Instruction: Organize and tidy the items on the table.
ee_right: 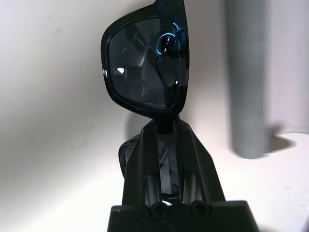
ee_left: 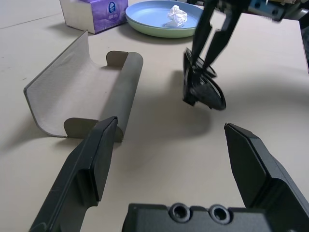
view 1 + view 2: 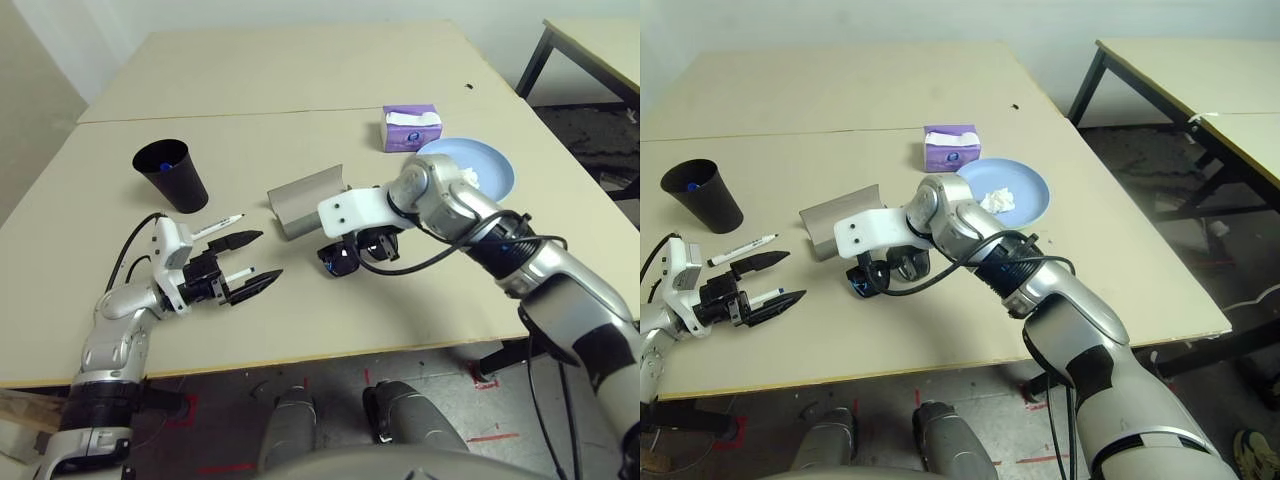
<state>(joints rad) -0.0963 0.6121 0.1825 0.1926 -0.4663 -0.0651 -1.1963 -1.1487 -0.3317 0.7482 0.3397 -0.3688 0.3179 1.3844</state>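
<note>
My right gripper [image 3: 362,248] is shut on the black blue-lensed sunglasses [image 3: 342,260], holding them by the bridge just above the table [image 3: 330,320]; the wrist view shows the fingers clamped on the frame [image 1: 145,63]. The grey glasses case [image 3: 305,202] lies open right behind them. My left gripper [image 3: 250,262] hovers open, nothing between its fingers. Beside it lies the black-capped white marker [image 3: 215,228]. The black cup [image 3: 170,175] holds the blue-capped marker [image 3: 165,167]. The crumpled tissue [image 3: 998,200] sits on the blue plate [image 3: 1025,185], which shows a greenish rim [image 2: 159,33] beneath.
A purple tissue box [image 3: 410,128] stands behind the plate. A seam [image 3: 200,115] runs across the tabletop's far half. A small table with black legs [image 3: 590,40] stands at the back right. The table's front edge lies close under my left arm.
</note>
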